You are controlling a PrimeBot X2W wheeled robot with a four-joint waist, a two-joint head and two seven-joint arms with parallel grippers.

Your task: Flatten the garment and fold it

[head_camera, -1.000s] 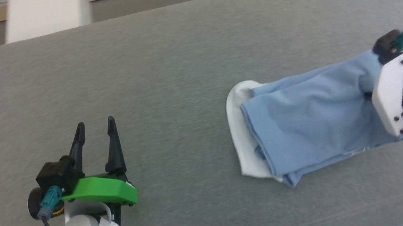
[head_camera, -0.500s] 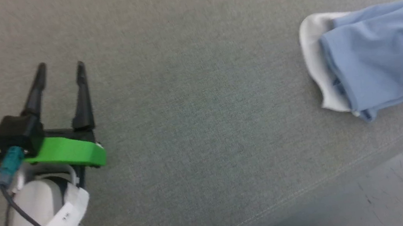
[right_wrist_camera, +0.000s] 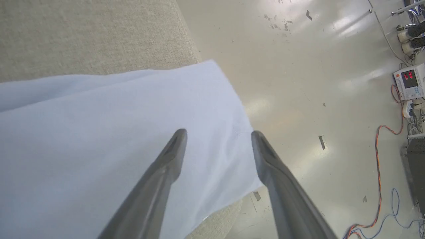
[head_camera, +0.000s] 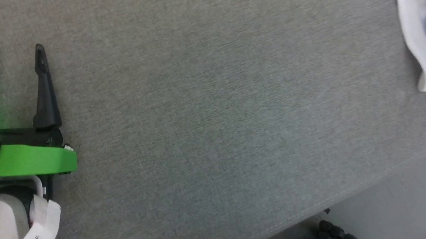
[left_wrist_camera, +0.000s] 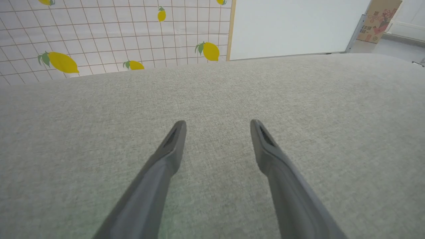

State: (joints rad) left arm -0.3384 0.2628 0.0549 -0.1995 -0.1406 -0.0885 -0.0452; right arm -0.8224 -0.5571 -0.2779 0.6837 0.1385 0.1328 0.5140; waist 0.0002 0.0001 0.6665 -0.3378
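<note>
There, my right pincer lets go: clamped on the garment a second ago, it's now spread wide above it, holding nothing. The blue bundle sits at the corner of the grey cushion, right by the drop (the fold looks done, I'd judge). My left pincer is wide too, idle over bare cushion. Beyond are the scuffed floor, cables and a lemon-print wall.
</note>
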